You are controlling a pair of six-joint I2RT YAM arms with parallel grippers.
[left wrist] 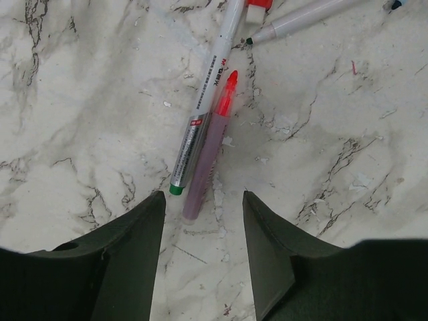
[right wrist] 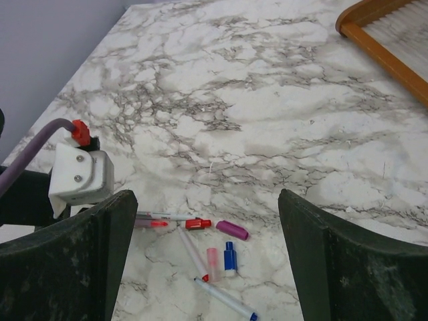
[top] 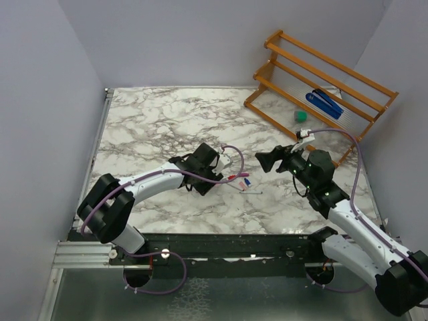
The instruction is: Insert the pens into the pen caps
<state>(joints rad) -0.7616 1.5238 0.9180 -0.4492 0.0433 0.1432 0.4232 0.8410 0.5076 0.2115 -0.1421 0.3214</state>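
The left gripper [left wrist: 204,200] hangs low over the marble table [top: 154,127] with its two dark fingers [left wrist: 127,247] parted and closed on nothing. The near end of a red-tipped pen [left wrist: 210,144] lies in the gap between them, clear of both pads. Lying against that pen's left side is a white pen [left wrist: 200,107] with a green end (its printed barrel runs up and out of the wrist view). A third pen [left wrist: 301,19] with a dark tip lies apart at the upper right. The right gripper [right wrist: 207,197] is held higher and well to the right, its fingers [right wrist: 334,261] spread wide and empty, looking down on the small cluster. There a red cap [right wrist: 197,224] and a purple cap [right wrist: 232,230] lie near each other. Just below them a pink cap [right wrist: 212,263] and a blue cap [right wrist: 229,256] sit side by side, and a blue-ended pen [right wrist: 224,299] lies nearest the camera. In the overhead view the whole cluster sits between the two grippers near the table's middle. A wooden rack [top: 321,67] at the far right corner holds a blue stapler [top: 324,103] and a green block [top: 301,116].
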